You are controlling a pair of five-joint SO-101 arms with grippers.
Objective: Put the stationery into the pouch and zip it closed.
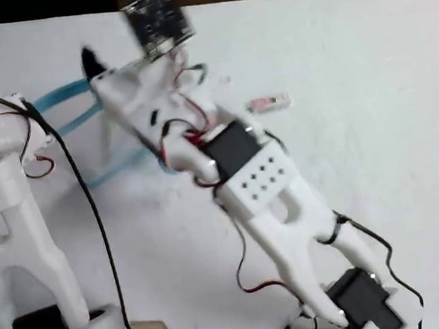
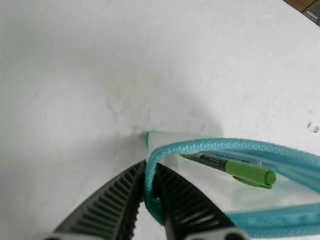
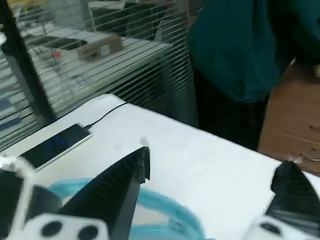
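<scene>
Pouch [image 2: 250,147] first: the left gripper [image 2: 150,172] is clamped on its teal zipper edge at one corner, and just past the fingers a green marker [image 2: 247,174] lies inside the clear body. The right gripper [image 3: 215,165] hangs above the same pouch with its jaws spread wide, grasping nothing, with the teal rim curving on the table below it. Farther out on the white table [image 1: 368,76] lie a small pinkish item [image 1: 268,103] — apart from the pouch — and a phone [image 3: 55,145] near the table's edge.
</scene>
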